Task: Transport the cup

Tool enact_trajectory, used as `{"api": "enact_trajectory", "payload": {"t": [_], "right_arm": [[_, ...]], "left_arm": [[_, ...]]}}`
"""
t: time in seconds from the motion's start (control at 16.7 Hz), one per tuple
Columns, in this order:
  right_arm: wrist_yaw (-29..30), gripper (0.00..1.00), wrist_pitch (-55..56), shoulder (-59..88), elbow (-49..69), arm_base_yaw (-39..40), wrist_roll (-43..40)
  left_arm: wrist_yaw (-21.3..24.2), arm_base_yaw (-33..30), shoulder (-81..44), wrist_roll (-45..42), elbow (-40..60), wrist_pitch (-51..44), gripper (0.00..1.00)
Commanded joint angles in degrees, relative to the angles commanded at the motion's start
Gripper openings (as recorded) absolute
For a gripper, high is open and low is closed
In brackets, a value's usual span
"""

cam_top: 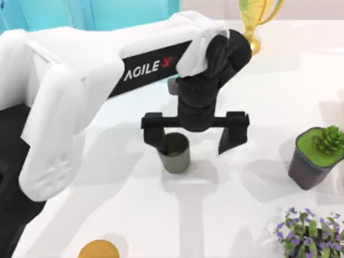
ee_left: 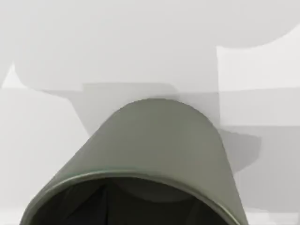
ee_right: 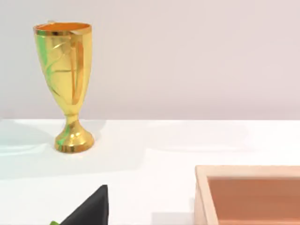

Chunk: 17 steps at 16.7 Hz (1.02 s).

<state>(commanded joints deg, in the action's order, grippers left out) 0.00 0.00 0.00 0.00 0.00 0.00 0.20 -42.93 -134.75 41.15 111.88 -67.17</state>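
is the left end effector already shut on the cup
No: in the top view the left end effector has its fingers spread wide, one at the olive-grey cup, the other well clear of it.

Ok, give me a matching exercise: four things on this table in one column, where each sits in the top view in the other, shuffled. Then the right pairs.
Things:
1. cup
2. gold trophy
3. potted succulent
4. purple-flowered plant

Places:
A. far edge of the table, right of centre
B. near right corner
C. mid-table, between the open fingers of the left gripper, closer to one finger
D. right side, about level with the cup

Pairs: 1-C, 2-A, 3-D, 4-B
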Motion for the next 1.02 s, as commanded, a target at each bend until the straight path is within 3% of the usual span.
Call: {"api": "enact_trajectory", "payload": {"t": [0.36,1.02], "right_arm": [[0.0,1.0,0.0,0.0,0.0,0.0,0.0],[0.0,1.0,0.0,0.0,0.0,0.0,0.0]], "left_arm": [[0.0,0.0,-0.1,0.0,-2.3,2.3,1.0],[0.0,0.0,-0.1,0.0,-2.3,2.3,0.17]]}}
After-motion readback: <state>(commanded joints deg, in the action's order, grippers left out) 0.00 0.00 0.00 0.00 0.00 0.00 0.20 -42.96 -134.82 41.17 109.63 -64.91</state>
